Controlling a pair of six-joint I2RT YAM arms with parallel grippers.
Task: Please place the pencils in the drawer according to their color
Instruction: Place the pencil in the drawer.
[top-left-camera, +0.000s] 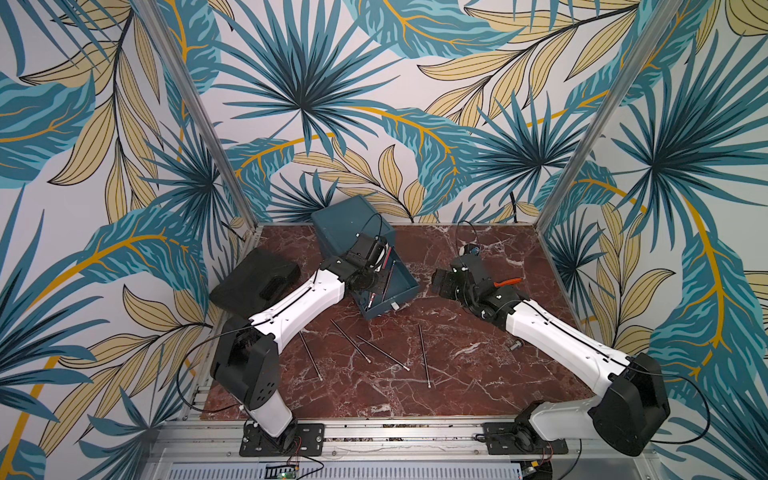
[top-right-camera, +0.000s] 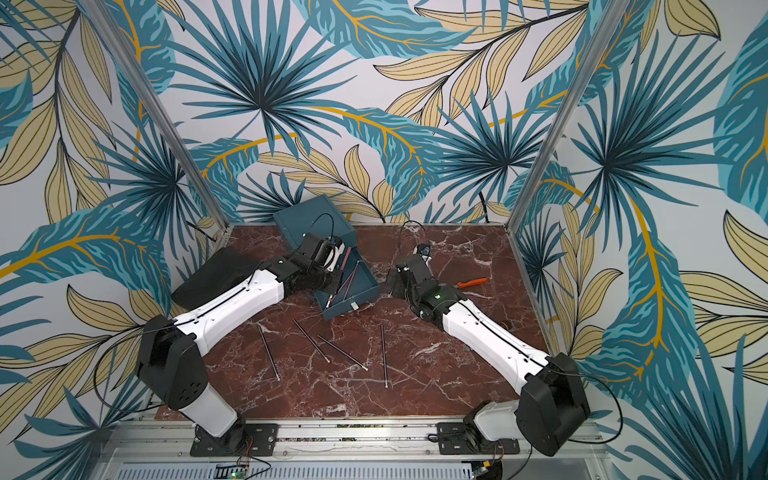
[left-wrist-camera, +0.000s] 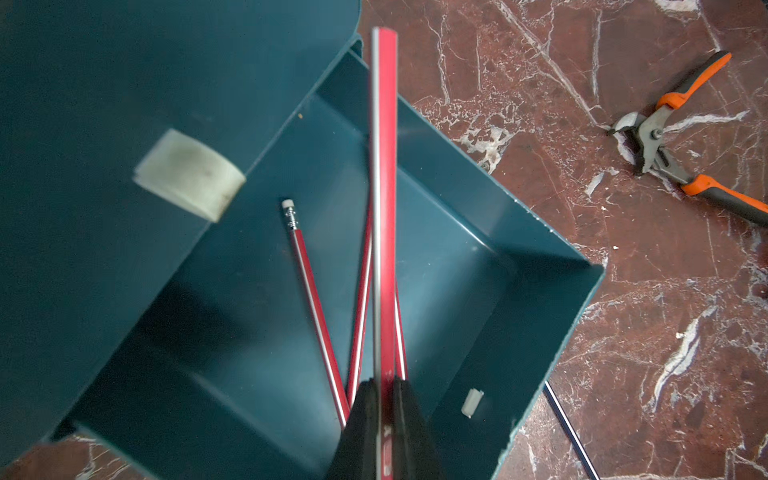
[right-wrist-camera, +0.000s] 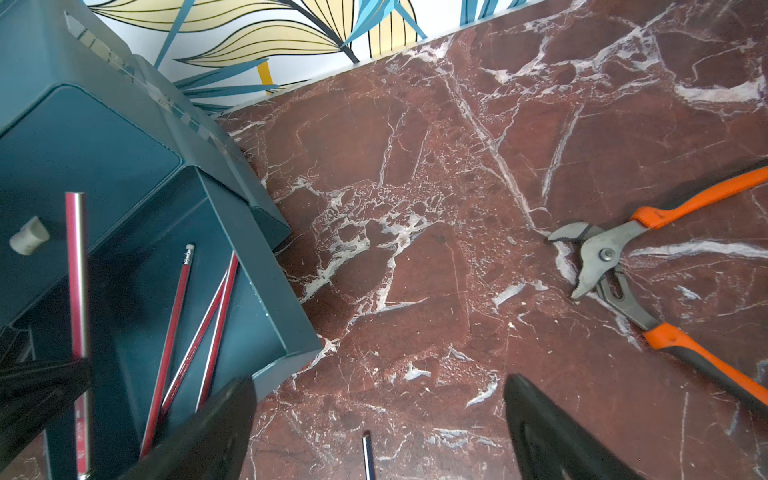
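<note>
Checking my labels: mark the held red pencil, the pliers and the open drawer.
held red pencil (left-wrist-camera: 386, 208), left wrist view, middle of shaft
pliers (right-wrist-camera: 607, 254), right wrist view, pivot bolt
open drawer (left-wrist-camera: 453, 262), left wrist view, bare floor

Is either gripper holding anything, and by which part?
Left gripper pinches a red pencil on its shaft, both ends free, over the open drawer. Right gripper is open, empty.

You have four black pencils on the surface, four red pencils, one teal chest with one drawer pulled out, one pair of pliers and one black case.
</note>
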